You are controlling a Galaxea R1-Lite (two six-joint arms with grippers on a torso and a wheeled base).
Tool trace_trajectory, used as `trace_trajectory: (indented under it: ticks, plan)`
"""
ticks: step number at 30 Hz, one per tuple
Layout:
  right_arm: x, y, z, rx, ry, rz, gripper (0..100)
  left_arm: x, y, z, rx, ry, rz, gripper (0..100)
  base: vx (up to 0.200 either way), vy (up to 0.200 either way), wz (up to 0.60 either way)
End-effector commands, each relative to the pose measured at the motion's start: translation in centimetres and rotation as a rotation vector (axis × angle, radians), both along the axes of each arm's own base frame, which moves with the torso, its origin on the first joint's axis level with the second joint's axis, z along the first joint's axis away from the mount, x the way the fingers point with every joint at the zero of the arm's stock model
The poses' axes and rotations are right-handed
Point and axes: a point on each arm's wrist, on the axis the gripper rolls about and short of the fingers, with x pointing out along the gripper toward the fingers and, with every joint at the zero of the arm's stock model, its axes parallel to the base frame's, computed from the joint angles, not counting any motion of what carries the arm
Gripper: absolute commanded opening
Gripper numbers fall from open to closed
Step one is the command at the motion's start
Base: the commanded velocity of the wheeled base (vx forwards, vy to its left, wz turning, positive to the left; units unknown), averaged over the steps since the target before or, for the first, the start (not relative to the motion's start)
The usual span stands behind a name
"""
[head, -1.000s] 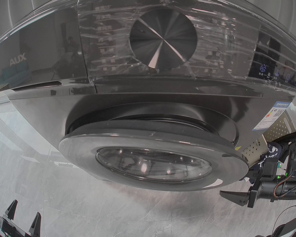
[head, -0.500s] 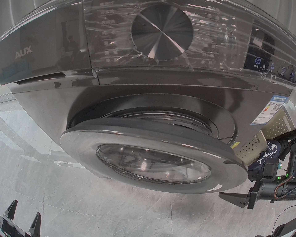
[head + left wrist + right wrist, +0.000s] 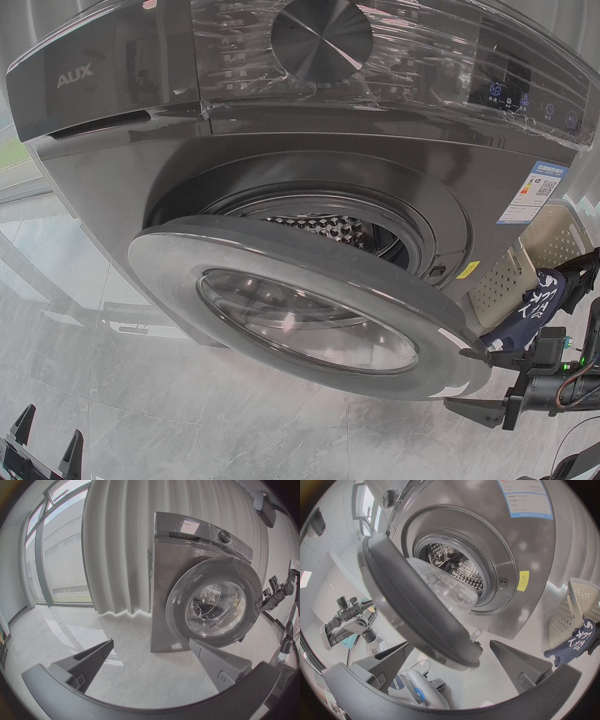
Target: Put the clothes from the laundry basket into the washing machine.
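Observation:
The grey washing machine [image 3: 112, 187] stands before me with its round door [image 3: 300, 262] swung partly out, and the perforated drum [image 3: 325, 226] shows behind it. My right gripper [image 3: 482, 384] is open at the door's free edge, and in the right wrist view the door [image 3: 403, 598] rim lies between its spread fingers [image 3: 518, 664]. A cream laundry basket [image 3: 550, 244] stands right of the machine with a dark blue printed garment [image 3: 528, 315] draped over its rim. My left gripper [image 3: 49, 432] hangs open and empty low at the left, far from the machine [image 3: 168, 583].
Grey tiled floor [image 3: 187, 406] spreads in front of the machine. A white curtain [image 3: 118, 558] and tall windows [image 3: 62, 558] lie to the machine's left. In the right wrist view, my left arm shows behind the door.
The door has swung further out, baring the drum. The head view has shifted too, so the machine sits higher and looks a little smaller. The left gripper has stayed put.

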Motion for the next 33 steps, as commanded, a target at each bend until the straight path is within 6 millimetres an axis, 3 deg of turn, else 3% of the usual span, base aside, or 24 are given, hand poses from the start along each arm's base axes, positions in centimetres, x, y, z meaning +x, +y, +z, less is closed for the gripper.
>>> trace_trajectory:
  ticks: [1,6,11,19,25,33]
  plan:
    - [1.0,0.6,0.2,-0.005,0.007,-0.002,100,0.0,0.0,-0.5,-0.001,0.0,-0.001,100,-0.2,0.0,0.0]
    - [0.8,0.9,0.0,-0.012,0.019,0.024,100,0.0,0.0,-0.5,-0.001,0.0,-0.001,100,-0.2,0.0,0.0]
    - [0.0,0.9,-0.6,-0.021,0.034,0.053,100,0.0,0.0,-0.5,0.0,0.0,0.001,100,0.0,0.0,0.0]
    - [-2.4,-1.9,-3.6,-0.074,0.097,-0.055,100,0.0,0.0,-0.5,0.0,0.0,0.001,100,0.0,0.0,0.0]
    - [-0.5,-3.9,-3.8,-0.098,0.124,-0.28,100,0.0,0.0,-0.5,0.0,0.0,0.001,100,0.0,0.0,0.0]
    - [3.7,-3.3,-1.8,-0.083,0.097,-0.324,100,0.0,0.0,-0.5,0.0,0.0,0.001,100,0.0,0.0,0.0]
